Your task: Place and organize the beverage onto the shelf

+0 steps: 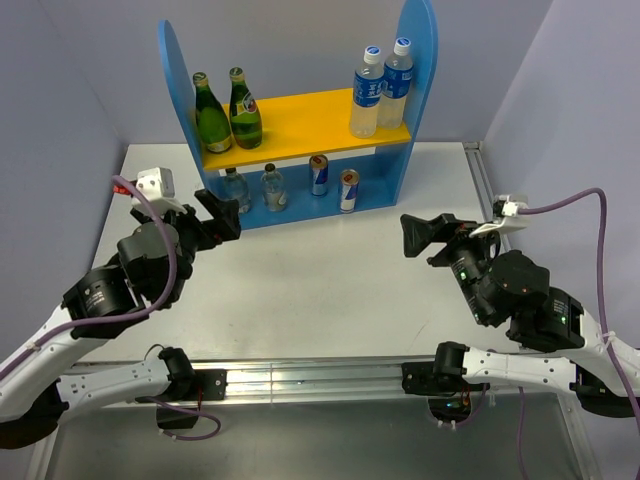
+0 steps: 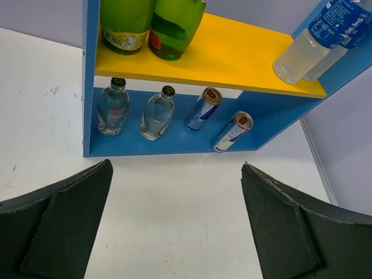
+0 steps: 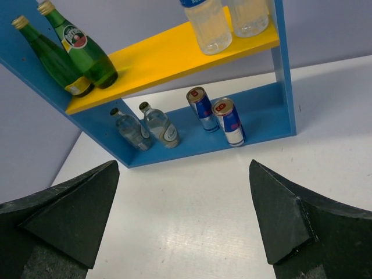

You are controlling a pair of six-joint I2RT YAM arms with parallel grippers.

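Observation:
The blue shelf [image 1: 415, 70] stands at the back of the table with a yellow upper board [image 1: 300, 118]. Two dark green glass bottles [image 1: 211, 115] [image 1: 244, 110] stand on the board's left. On the lower level stand two short clear bottles [image 1: 236, 189] [image 1: 273, 187] and two silver-blue-red cans [image 1: 319, 174] [image 1: 348, 190]. All show in the left wrist view [image 2: 157, 113] and the right wrist view [image 3: 224, 121]. My left gripper [image 1: 222, 213] is open and empty in front of the shelf's left end. My right gripper [image 1: 412, 235] is open and empty, in front of the shelf's right end.
Two taller clear plastic bottles with blue caps [image 1: 368, 92] [image 1: 397, 82] stand on the yellow board's right end. Grey walls close in at the left, back and right. A metal rail [image 1: 300, 378] runs along the near edge.

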